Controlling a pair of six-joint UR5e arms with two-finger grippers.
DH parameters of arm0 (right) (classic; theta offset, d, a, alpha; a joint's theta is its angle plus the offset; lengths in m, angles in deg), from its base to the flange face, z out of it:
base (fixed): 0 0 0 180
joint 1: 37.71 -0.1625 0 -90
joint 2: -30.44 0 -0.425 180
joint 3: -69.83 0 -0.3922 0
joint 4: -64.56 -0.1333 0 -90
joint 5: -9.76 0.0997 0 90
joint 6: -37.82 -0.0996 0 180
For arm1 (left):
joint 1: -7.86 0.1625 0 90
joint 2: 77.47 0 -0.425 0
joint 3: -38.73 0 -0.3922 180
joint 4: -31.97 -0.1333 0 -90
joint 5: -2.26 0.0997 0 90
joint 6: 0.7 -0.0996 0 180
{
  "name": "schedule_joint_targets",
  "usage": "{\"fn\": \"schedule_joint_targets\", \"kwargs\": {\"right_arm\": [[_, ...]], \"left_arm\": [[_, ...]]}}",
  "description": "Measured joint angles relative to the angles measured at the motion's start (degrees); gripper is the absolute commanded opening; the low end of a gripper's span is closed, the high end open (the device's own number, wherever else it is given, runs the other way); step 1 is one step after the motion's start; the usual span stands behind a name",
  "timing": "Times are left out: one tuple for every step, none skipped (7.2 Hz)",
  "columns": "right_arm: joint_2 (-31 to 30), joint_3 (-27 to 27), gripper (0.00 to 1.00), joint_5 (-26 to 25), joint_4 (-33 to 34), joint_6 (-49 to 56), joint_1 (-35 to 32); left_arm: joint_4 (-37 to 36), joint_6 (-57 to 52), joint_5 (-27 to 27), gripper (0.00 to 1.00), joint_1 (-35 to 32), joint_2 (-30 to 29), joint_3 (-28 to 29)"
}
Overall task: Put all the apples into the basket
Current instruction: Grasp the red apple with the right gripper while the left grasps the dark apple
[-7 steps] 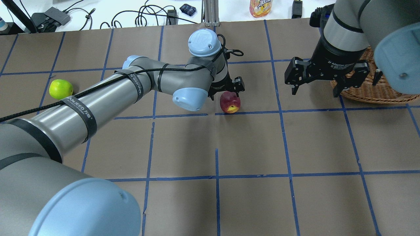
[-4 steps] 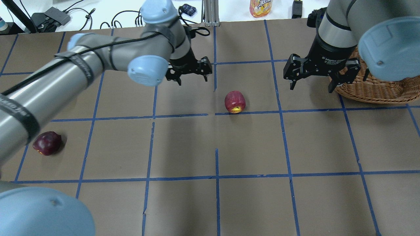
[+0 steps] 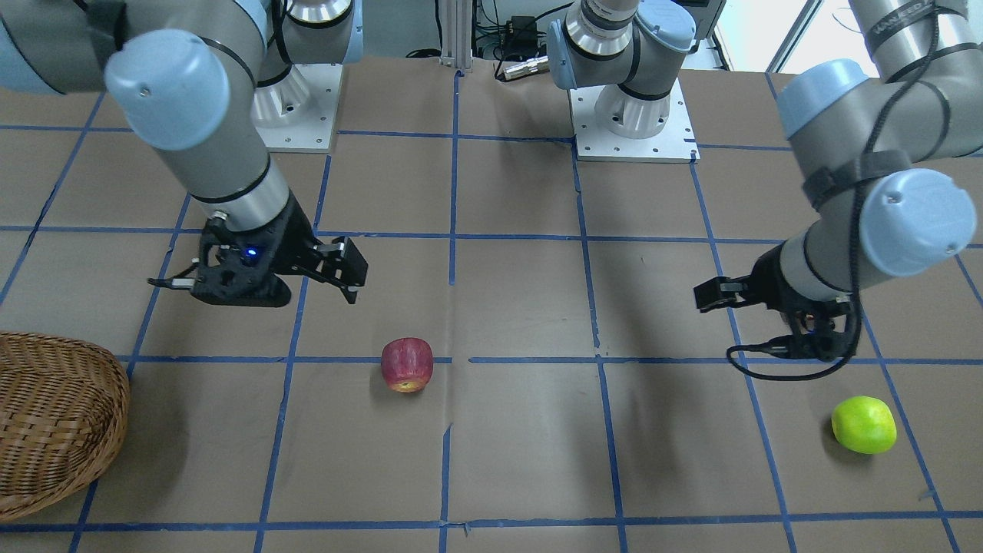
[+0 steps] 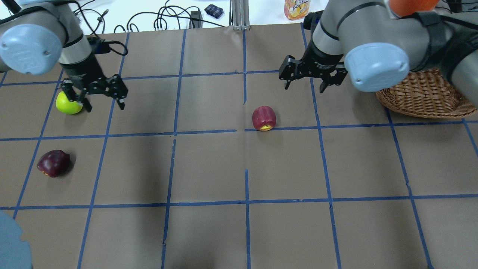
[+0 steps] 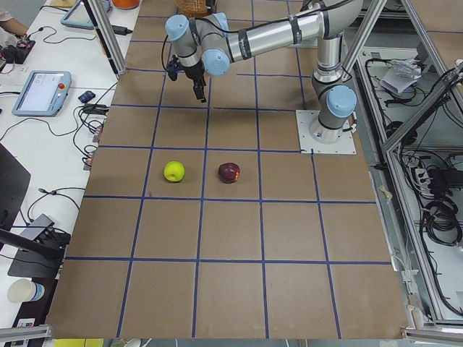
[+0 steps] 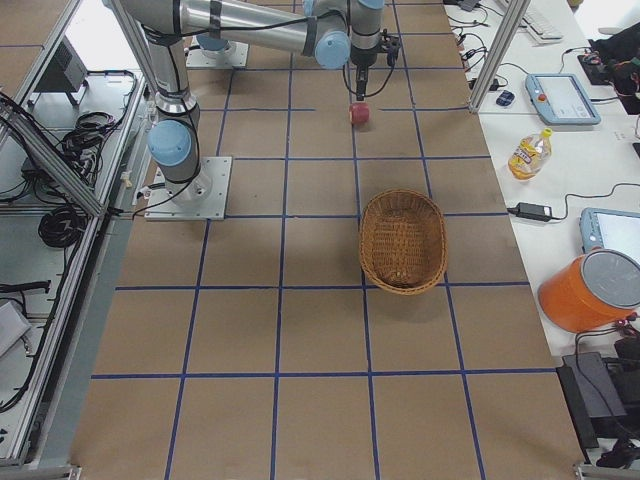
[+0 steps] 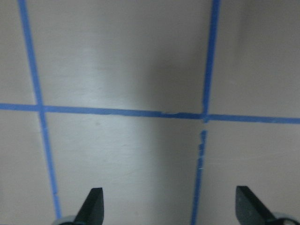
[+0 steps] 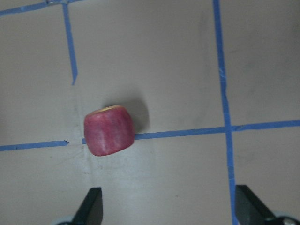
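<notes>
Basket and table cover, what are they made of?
Basket: woven wicker or rattan by the look, light brown, matte; interlaced strands show. Table cover: matte brown sheet, probably kraft paper or card; faint creases and seams show. Grid lines: blue tape, with broken, slightly offset ends.

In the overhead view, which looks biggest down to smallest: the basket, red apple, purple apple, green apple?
1. basket
2. purple apple and red apple, about alike
3. green apple, partly hidden, so unsure
</notes>
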Motion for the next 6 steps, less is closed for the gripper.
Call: {"fn": "schedule_joint_targets", "kwargs": {"right_arm": [[3.90, 0.24, 1.00, -1.01, 4.38, -0.07, -2.57], [7.29, 0.16, 1.00, -1.95, 7.24, 0.07, -4.05], [9.66, -0.03, 1.00, -2.27, 8.64, 0.28, -4.71], [11.56, 0.00, 1.00, -2.20, 9.21, 0.25, -4.97], [13.25, 0.14, 1.00, -2.05, 9.69, 0.28, -5.11], [14.45, 0.23, 1.00, -1.93, 10.30, 0.46, -5.19]], "left_arm": [[0.12, -5.93, 1.42, 1.00, 5.16, -0.06, -1.85], [-0.89, -11.68, 1.96, 1.00, 9.43, -0.25, -4.04], [-3.25, -16.93, 2.58, 1.00, 12.78, -0.59, -5.93], [-6.72, -22.54, 3.63, 1.00, 15.97, -1.15, -7.64], [-11.12, -27.55, 4.55, 1.00, 18.86, -2.07, -9.66], [-15.59, -30.31, 4.95, 1.00, 20.63, -2.83, -12.03]]}}
